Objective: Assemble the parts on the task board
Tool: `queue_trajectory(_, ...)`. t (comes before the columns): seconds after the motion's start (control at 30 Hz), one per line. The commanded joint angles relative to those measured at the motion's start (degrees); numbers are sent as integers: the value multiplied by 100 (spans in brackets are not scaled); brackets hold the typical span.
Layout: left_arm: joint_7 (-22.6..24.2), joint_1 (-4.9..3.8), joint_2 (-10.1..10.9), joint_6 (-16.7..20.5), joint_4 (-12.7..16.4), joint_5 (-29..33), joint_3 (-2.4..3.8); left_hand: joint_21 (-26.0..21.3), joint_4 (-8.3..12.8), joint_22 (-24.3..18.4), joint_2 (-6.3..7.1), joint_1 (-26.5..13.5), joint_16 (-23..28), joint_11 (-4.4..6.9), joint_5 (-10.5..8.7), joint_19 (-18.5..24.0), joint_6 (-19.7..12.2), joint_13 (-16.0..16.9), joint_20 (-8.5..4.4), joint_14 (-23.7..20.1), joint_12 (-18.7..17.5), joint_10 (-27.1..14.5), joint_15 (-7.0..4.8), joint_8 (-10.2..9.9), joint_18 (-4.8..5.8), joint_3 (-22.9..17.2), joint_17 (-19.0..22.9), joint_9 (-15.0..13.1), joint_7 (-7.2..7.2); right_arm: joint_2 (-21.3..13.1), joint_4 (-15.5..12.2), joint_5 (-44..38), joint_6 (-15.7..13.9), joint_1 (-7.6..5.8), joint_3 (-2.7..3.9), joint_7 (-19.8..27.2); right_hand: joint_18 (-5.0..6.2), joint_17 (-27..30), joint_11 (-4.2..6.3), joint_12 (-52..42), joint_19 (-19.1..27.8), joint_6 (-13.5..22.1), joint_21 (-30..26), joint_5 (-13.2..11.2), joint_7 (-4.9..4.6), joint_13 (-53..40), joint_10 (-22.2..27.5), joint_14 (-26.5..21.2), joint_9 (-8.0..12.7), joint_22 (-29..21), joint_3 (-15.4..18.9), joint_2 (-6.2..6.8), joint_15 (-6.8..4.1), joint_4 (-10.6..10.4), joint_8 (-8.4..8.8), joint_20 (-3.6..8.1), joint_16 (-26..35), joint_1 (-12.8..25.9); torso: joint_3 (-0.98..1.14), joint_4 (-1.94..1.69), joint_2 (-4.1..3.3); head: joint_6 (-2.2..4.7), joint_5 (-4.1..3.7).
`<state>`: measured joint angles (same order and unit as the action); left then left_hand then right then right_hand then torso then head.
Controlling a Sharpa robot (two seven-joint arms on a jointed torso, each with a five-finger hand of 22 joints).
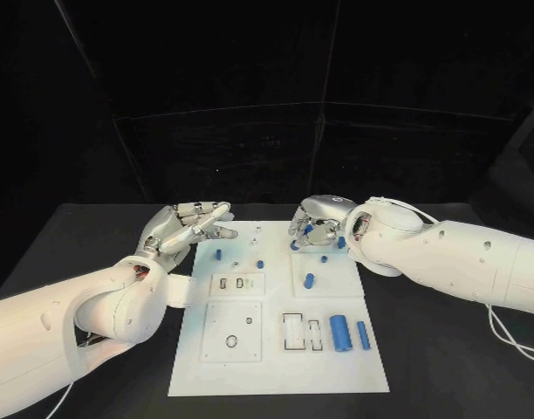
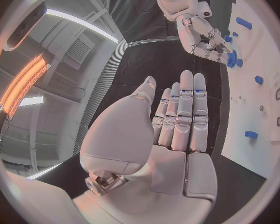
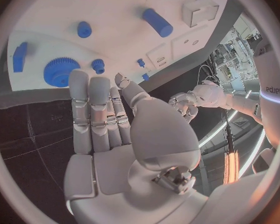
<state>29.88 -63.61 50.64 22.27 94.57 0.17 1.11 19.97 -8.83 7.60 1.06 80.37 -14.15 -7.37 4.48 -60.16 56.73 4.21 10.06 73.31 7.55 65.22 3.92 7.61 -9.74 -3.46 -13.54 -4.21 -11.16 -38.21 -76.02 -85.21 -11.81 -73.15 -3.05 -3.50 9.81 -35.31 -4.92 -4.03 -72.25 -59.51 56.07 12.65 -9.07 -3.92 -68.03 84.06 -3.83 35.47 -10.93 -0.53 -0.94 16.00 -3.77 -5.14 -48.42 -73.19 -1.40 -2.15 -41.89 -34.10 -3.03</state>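
mostly blue parts (image 1: 340, 331) lying on task board (image 1: 280, 371), left hand (image 1: 189, 223) and right hand (image 1: 318, 223) both released, fingers straight

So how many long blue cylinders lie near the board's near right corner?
2: a thick blue cylinder and a thinner blue cylinder lie side by side on the white task board. Smaller blue parts sit farther up, and some may be hidden near the right hand.

Left robot hand (image 1: 189, 225) flat, fingers straight; right robot hand (image 1: 318, 222) empty, fingers extended.
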Motion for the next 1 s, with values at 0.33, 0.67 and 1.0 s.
queue_trajectory(0.33,-59,-12,-49,-192,-47,9,7,-40,-1,-12,4,-57,42,-13,-3,10,34,14,20,-38,-14,45,3,-12,-70,52,-23,4,-14,26,-16,-589,228,-19,7,-491,-238,-1304,-90,-145,-166,183,1124,100,-46,-32,578,156,-5,1335,-70,92,127,-81,-1,-84,-1363,97,9,-36,-117,15,-46)
queue_trajectory(0.67,-94,-12,-54,-236,-80,10,6,-42,-3,-13,3,-61,43,-12,-3,10,36,15,20,-38,-14,48,2,-12,-71,56,-28,4,-13,38,-40,-590,165,-19,7,-489,-296,-1555,-91,-289,-270,209,1430,116,-52,-55,604,144,-4,1756,-120,58,135,-124,0,-102,-1621,86,7,-38,-134,28,-39)
queue_trajectory(1.0,-128,-12,-76,-282,-110,10,6,-43,-6,-14,2,-68,43,-12,-4,10,38,16,21,-38,-15,52,2,-12,-71,60,-33,3,-13,124,82,-512,291,-19,8,-487,-344,-1700,-73,-423,-371,204,1670,115,-57,-66,525,138,-6,2086,-229,-32,127,-184,-3,-101,-1787,82,10,-42,-154,33,-47)
